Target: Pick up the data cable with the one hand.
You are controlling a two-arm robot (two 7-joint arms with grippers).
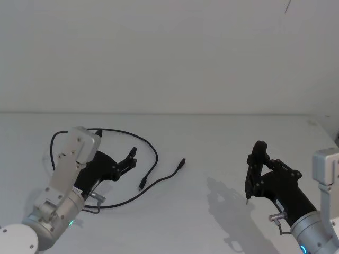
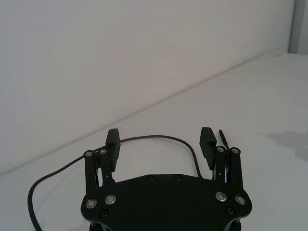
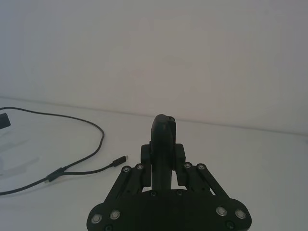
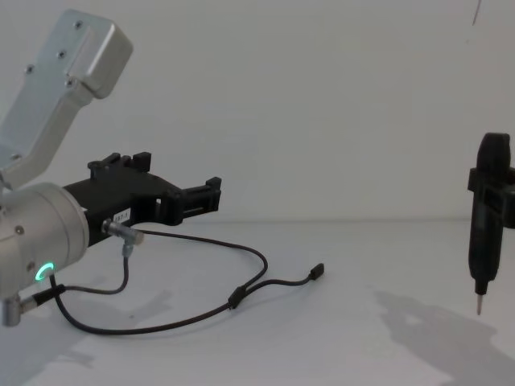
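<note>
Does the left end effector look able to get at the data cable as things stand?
Likely yes: the left end effector hangs open above the data cable, nothing between them. The right end effector sits far off.

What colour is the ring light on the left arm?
The ring light glows green, clearest in the chest view.

One data cable point(image 4: 235, 300), one table point(image 1: 212, 137) and two grippers are counted: one left gripper point(image 1: 132, 157) and one right gripper point(image 3: 163, 126).
</note>
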